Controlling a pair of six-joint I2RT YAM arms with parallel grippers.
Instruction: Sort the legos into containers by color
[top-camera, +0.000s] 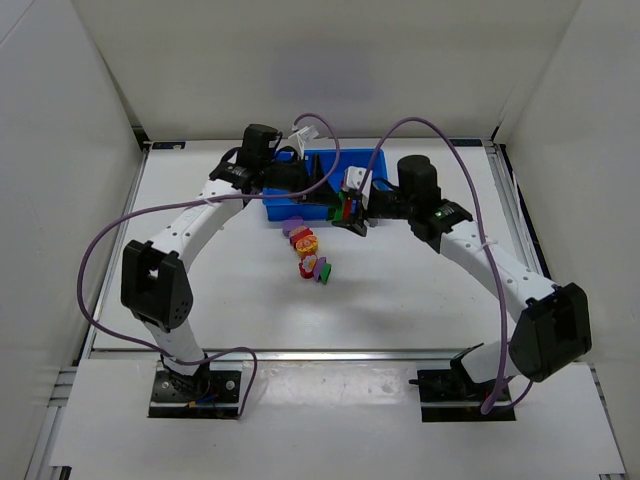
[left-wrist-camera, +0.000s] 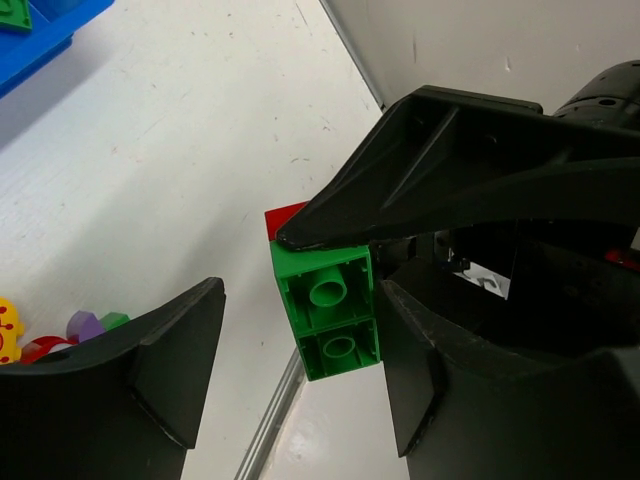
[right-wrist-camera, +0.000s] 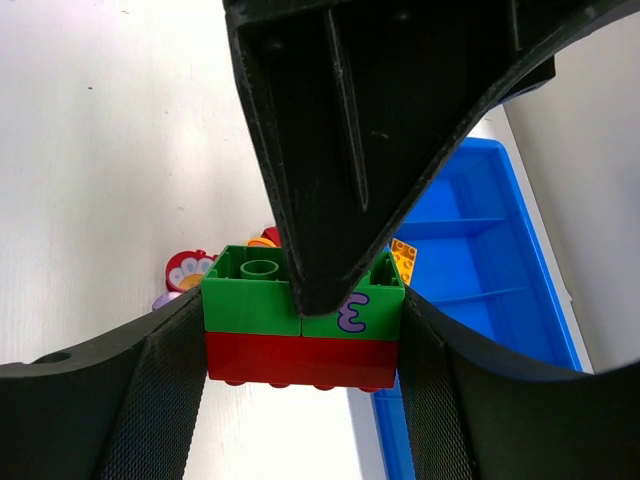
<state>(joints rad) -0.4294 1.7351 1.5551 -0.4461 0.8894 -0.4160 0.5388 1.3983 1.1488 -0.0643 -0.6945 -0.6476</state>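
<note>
My right gripper (right-wrist-camera: 302, 335) is shut on a stack: two green bricks (right-wrist-camera: 250, 300) on a red brick (right-wrist-camera: 300, 358), held above the table beside the blue tray (right-wrist-camera: 500, 300). My left gripper (left-wrist-camera: 300, 330) is open around the same stack. The green bricks (left-wrist-camera: 330, 312) lie against its right finger, and its left finger stands well apart. In the top view the two grippers, left (top-camera: 318, 190) and right (top-camera: 345, 212), meet at the tray's (top-camera: 350, 162) front edge. Several loose legos (top-camera: 308, 255) lie in a pile just in front of them.
A yellow brick (right-wrist-camera: 403, 260) lies in a tray compartment, and a green piece (left-wrist-camera: 12, 12) shows in the tray corner. A red flower-shaped piece (right-wrist-camera: 185, 270) and a purple one (left-wrist-camera: 85, 325) belong to the pile. White walls surround the table.
</note>
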